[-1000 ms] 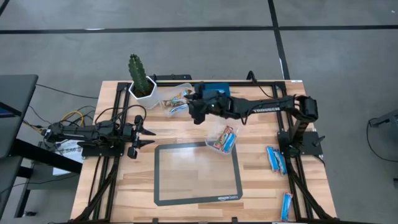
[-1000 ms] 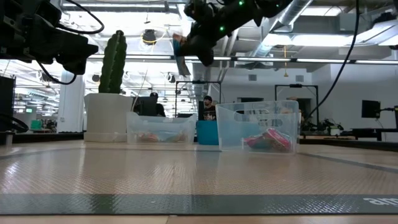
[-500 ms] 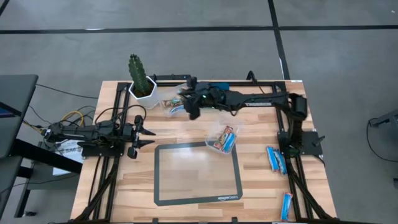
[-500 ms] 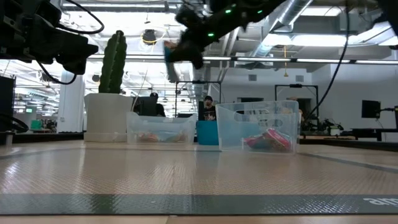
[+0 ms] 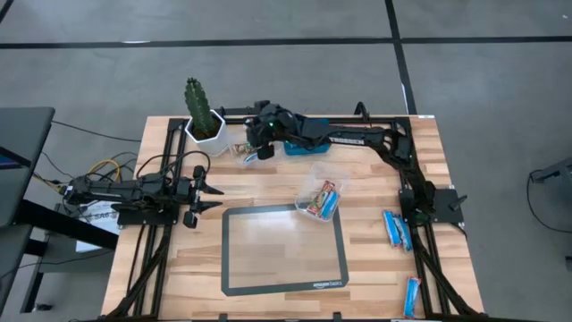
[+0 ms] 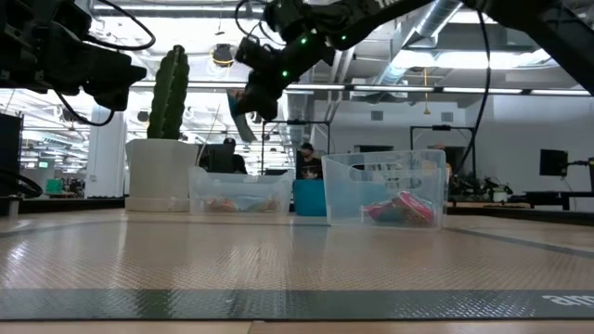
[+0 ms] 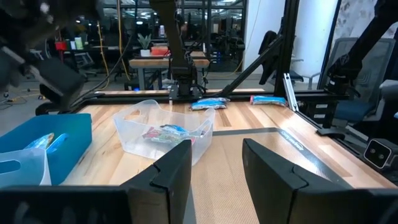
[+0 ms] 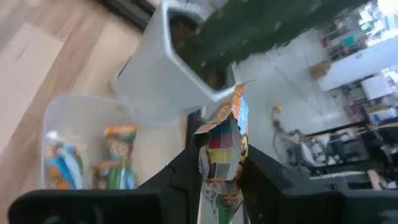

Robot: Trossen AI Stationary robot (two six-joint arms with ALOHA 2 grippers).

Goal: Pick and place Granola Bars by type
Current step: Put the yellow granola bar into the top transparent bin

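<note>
On the wooden table [image 5: 188, 268] stand two clear plastic tubs [image 5: 319, 199], three blue bars [image 5: 393, 229] at its right edge. The right tool [image 8: 222, 163] clamps one multicoloured foil-wrapped bar [image 8: 224, 144]; the left tool [image 7: 216, 163] gapes empty.

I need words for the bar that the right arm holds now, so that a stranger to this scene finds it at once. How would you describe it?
Start at the cactus in its white pot at the table's far edge; beside it stands a clear tub. Above that tub hangs the right end effector, shut on a bar. Unlike the bars lying in tubs or on the table, this multicoloured one is up in the air.
</note>
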